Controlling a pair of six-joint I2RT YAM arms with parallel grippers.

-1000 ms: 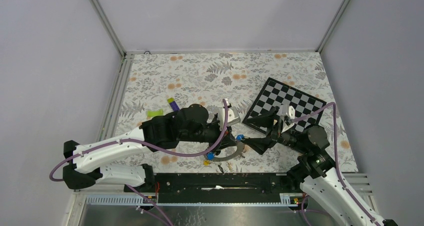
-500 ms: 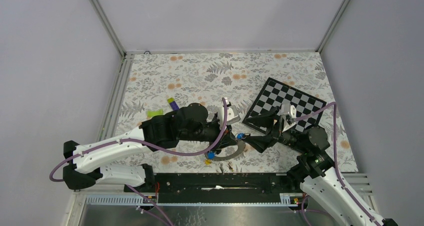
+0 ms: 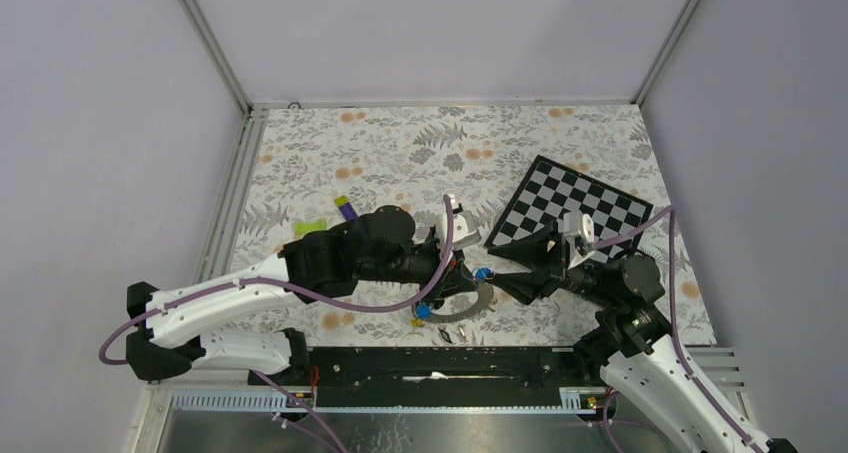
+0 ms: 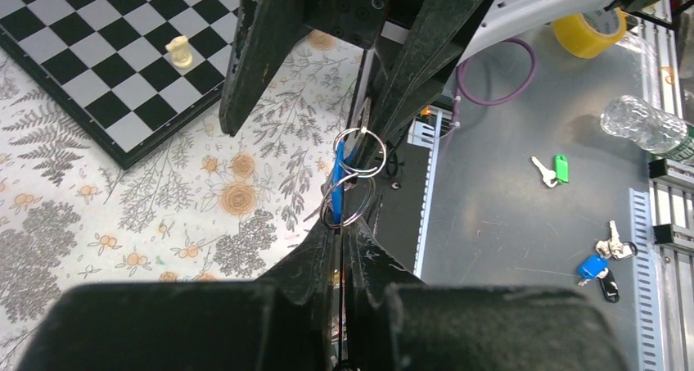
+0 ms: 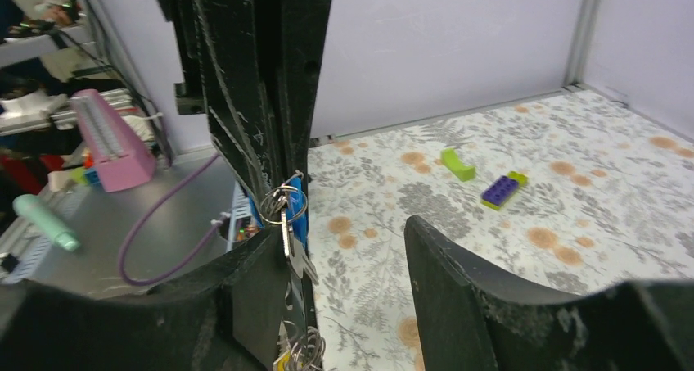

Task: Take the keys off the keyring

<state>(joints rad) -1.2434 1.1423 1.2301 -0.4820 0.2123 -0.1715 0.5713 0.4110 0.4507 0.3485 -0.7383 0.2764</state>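
The left gripper (image 3: 460, 275) was pinched shut on the keyring (image 3: 472, 308), over the floral mat (image 3: 400, 153) near the table's front edge, just left of the chessboard's (image 3: 590, 208) near corner. The keyring was a broad, flat, dull grey band. From above only its lower arc showed, curving out beneath the black fingers. The right gripper (image 3: 497, 276) faced it with its jaws apart, one on each side of a blue-headed key (image 4: 338, 165). That key hung from thin, shiny silver split rings (image 4: 362, 148), with a plain silver key (image 5: 288, 233) beside it. A blue and a yellow tag (image 3: 420, 313) sat at the band's left end, and small silver keys (image 3: 447, 333) lay just in front.
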